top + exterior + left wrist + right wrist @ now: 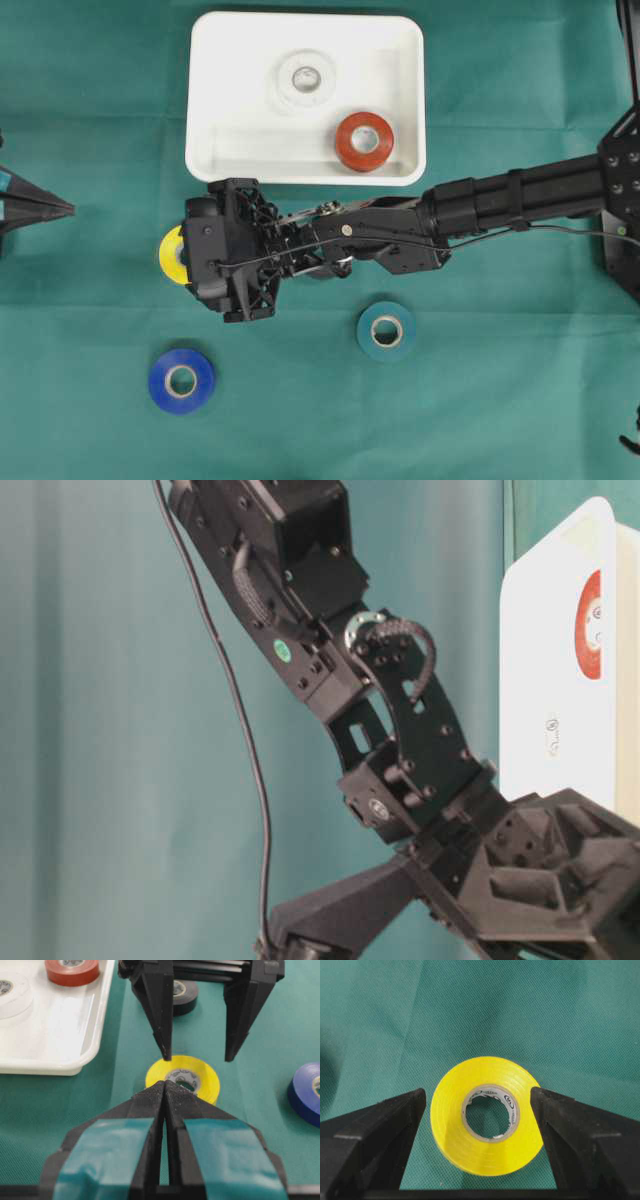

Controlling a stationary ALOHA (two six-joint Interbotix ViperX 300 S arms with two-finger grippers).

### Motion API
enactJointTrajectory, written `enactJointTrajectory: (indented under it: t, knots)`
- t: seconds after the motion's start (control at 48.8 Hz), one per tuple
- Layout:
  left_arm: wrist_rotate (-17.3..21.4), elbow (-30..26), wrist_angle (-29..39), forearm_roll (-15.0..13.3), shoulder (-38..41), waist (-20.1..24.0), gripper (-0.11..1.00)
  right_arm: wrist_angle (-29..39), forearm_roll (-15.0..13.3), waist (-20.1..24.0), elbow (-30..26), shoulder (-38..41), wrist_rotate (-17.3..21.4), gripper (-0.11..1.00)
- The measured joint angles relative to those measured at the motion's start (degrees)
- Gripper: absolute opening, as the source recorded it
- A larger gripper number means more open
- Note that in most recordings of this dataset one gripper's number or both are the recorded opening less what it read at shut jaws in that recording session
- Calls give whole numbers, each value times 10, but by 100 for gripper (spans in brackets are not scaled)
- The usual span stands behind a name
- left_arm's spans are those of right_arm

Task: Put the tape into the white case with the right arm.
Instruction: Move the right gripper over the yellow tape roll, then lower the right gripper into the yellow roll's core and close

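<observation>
Overhead view, left to right. The left gripper [62, 208] sits at the left edge of the green cloth [500, 400], its teal-marked jaws pressed together to a point; in the left wrist view the two fingers [150, 1105] meet tip to tip with no gap and nothing held.

Ahead of that point lies the yellow tape [172, 255], flat on the cloth, partly covered from above by the right arm [520, 195]. The right gripper [197, 1055] hangs over this roll with its jaws spread. In the right wrist view the yellow tape [487, 1115] lies between the two black fingers [385, 1125], a narrow strip of cloth showing only on the left, the right fingertip overlapping the tape's edge in the view; whether the tips have reached the cloth cannot be told.

Below the spread jaws in the overhead view, well apart, lies a blue tape [181, 380]; farther right, a teal tape [386, 331]. A black tape [182, 995] rests on the cloth behind the right gripper.

Above the arm lies the white case [215, 90], holding a white tape [306, 80] and a red tape [364, 141], the red one near its right front corner.
</observation>
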Motion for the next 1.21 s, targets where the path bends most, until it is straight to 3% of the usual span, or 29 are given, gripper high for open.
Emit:
enactJointTrajectory:
  t: [0.574, 1.025, 1.128, 1.21]
  knots:
    - [0, 0, -1, 0, 0, 1, 0, 52, 0, 11, -7, 21, 0, 52]
    - [1, 0, -1, 0, 0, 0, 0, 55, 1, 13, -17, 30, -1, 52]
    - [0, 0, -1, 0, 0, 1, 0, 54, 1, 13, -18, 30, -2, 47]
    - [0, 0, 0, 0, 0, 0, 0, 54, 1, 13, -19, 33, -1, 36]
